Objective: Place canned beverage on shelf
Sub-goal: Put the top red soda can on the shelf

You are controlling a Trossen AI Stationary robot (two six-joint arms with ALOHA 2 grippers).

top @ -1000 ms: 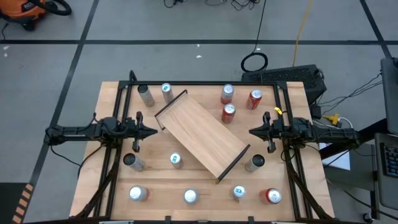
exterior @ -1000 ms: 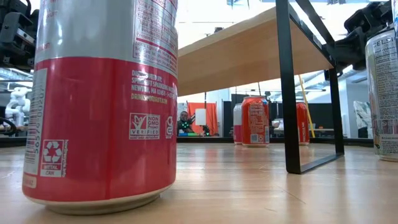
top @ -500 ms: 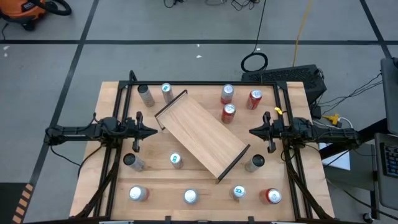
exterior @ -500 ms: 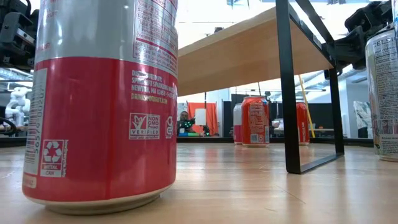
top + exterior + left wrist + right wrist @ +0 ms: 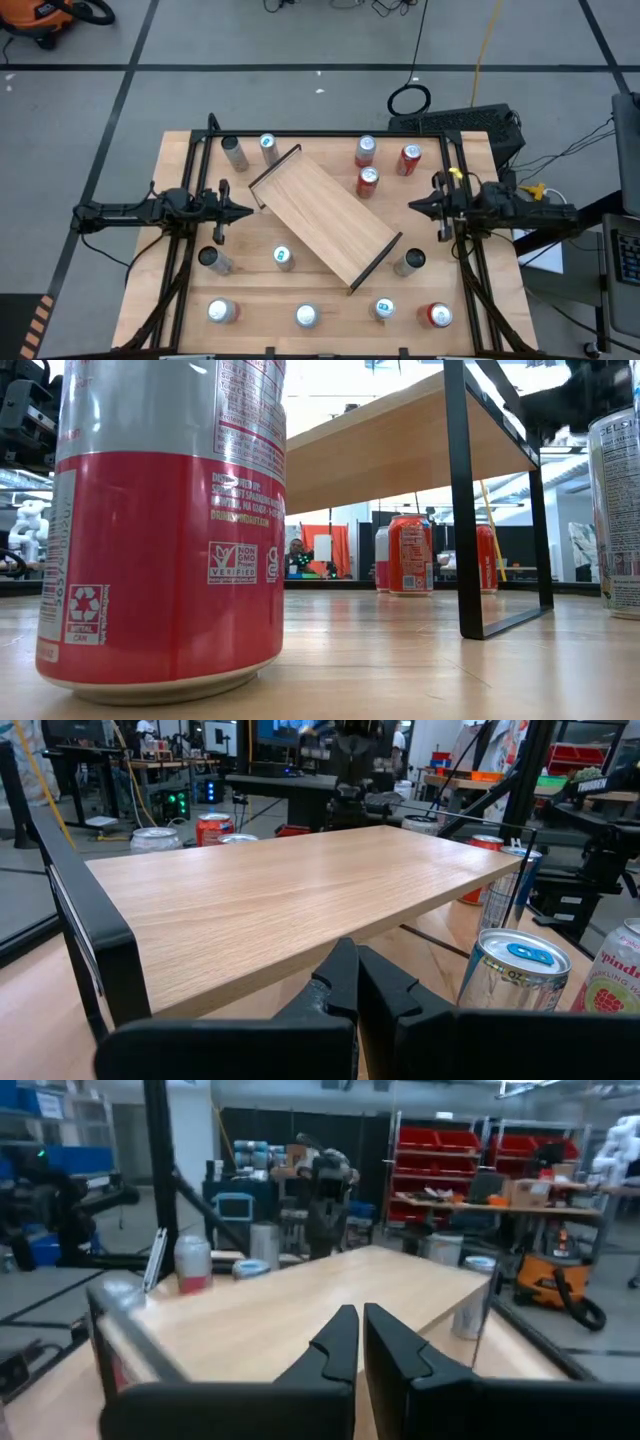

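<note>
The shelf [image 5: 325, 220], a light-wood board on black end rails, stands slantwise mid-table on the tabletop. Several beverage cans stand upright on the tabletop around it: red ones at the far right [image 5: 367, 181], silver ones at the far left [image 5: 235, 152], and a row along the near edge [image 5: 306, 317]. My left gripper [image 5: 250, 211] is shut and level, pointing at the shelf's left end; the shelf board [image 5: 290, 895] lies ahead of it [image 5: 357, 960]. My right gripper [image 5: 410, 207] is shut with nothing in it, off the shelf's right side and raised above the board [image 5: 300, 1320].
A red-and-silver can [image 5: 165, 520] stands close in front of the low camera. Black frame bars run along the table's sides [image 5: 180, 250]. A can [image 5: 411, 261] stands just near-side of my right gripper, and another [image 5: 212, 259] near-side of my left.
My right gripper has risen and drawn slightly back toward the table's right edge, staying shut. The shelf and the cans have not moved.
</note>
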